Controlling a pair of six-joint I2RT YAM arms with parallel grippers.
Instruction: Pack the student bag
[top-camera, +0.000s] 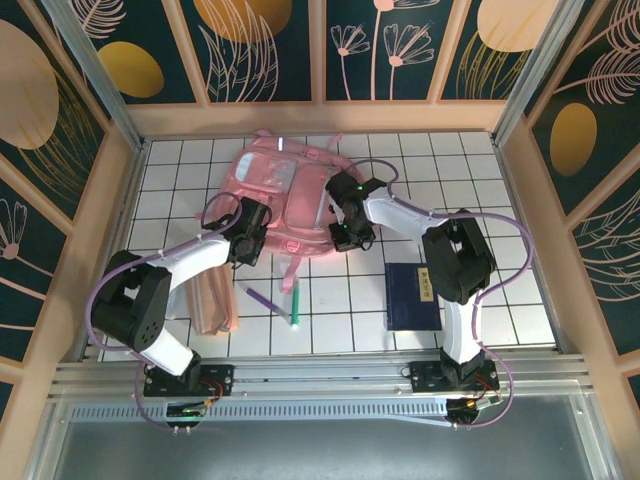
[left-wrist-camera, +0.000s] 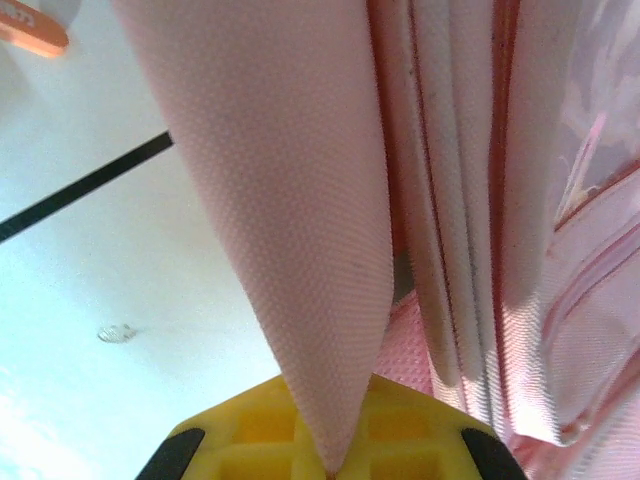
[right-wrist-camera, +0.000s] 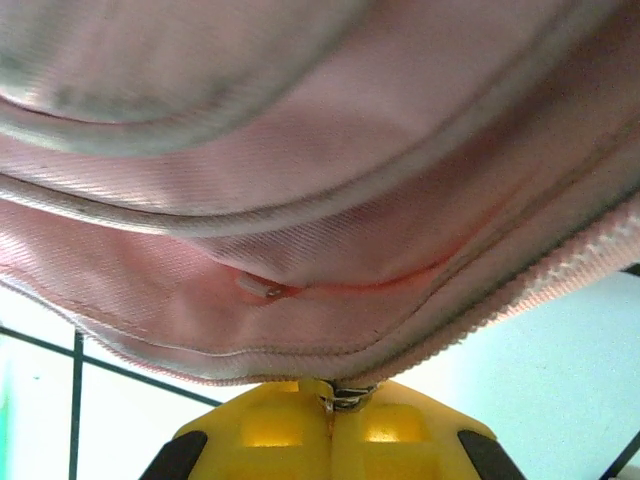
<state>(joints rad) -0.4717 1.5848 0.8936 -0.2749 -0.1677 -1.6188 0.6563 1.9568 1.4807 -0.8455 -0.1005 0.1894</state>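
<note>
The large pink fabric backpack (top-camera: 285, 190) lies far-centre on the white tiled counter (top-camera: 470, 170), with open tiles to its right. The left hand (left-wrist-camera: 330, 462) clenches its left-edge fabric fold (left-wrist-camera: 300, 230); the right hand (right-wrist-camera: 336, 398) clenches its near-edge zipper pull (right-wrist-camera: 345, 398).

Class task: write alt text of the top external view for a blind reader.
The left tool and right tool grip a pink student bag on a white tiled table. A dark blue book, pens and a peach pouch lie nearby.
</note>
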